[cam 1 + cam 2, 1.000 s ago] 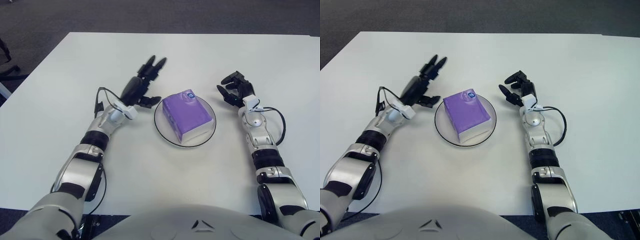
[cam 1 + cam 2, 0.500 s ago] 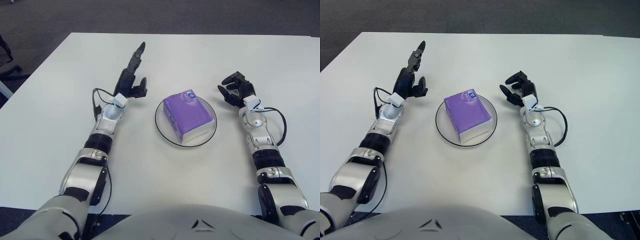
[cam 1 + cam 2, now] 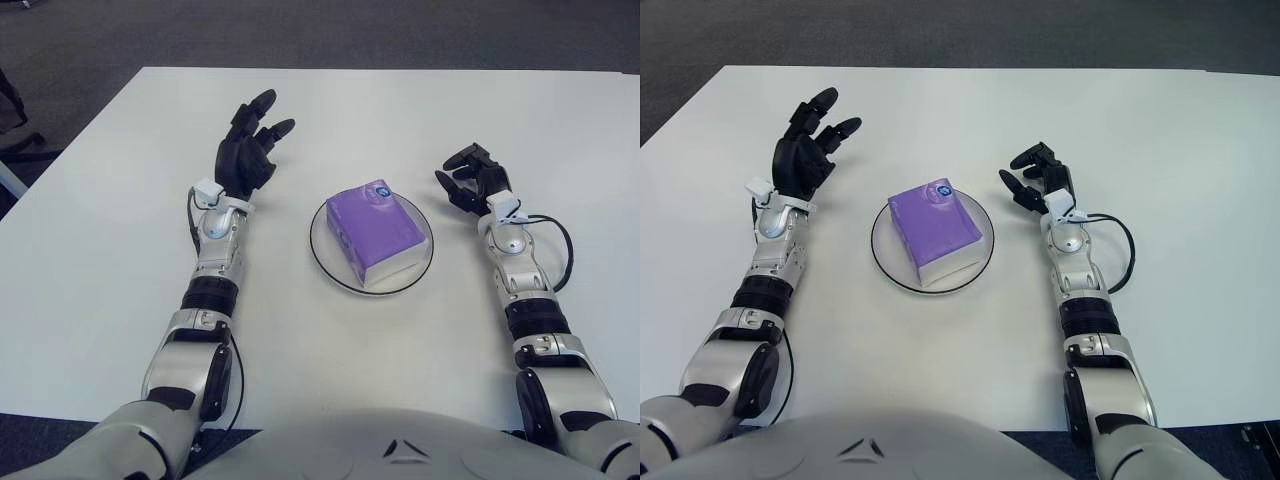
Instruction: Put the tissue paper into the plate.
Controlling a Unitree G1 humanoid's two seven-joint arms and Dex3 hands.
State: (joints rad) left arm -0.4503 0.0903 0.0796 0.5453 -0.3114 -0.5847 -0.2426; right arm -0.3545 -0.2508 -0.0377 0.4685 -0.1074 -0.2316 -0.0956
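**Q:** Where is the tissue pack from your robot hands?

**A:** The tissue pack (image 3: 375, 233) lies inside the plate (image 3: 322, 255), between my two arms. From my left robot hand (image 3: 246, 152) it sits to the right and a little nearer my body. From my right robot hand (image 3: 471, 180) it sits to the left and a little nearer my body. The right one is near the plate's rim; the left one is farther off and raised.

**Q:** How does the pack lie?

**A:** Its long axis runs diagonally, the far end pointing slightly toward my left, the near end toward my right. It lies flat and touches the plate; one near corner reaches close to the rim.

**Q:** What are your robot hands doing?

**A:** My left has its three fingers spread upward, palm showing, holding nothing. My right has its fingers loosely curved and apart, also holding nothing.

**Q:** What do the things look and feel like?

**A:** The pack is a soft rectangular block in glossy purple wrap, with a small round blue mark at its far end and a paler band at the near end. I judge it light and squashy. The plate is round, shallow, white with a thin dark edge. The tabletop (image 3: 120, 250) is smooth matte white.

**Q:** How far along is the task?

**A:** I judge it done; what remains is drawing my arms clear.
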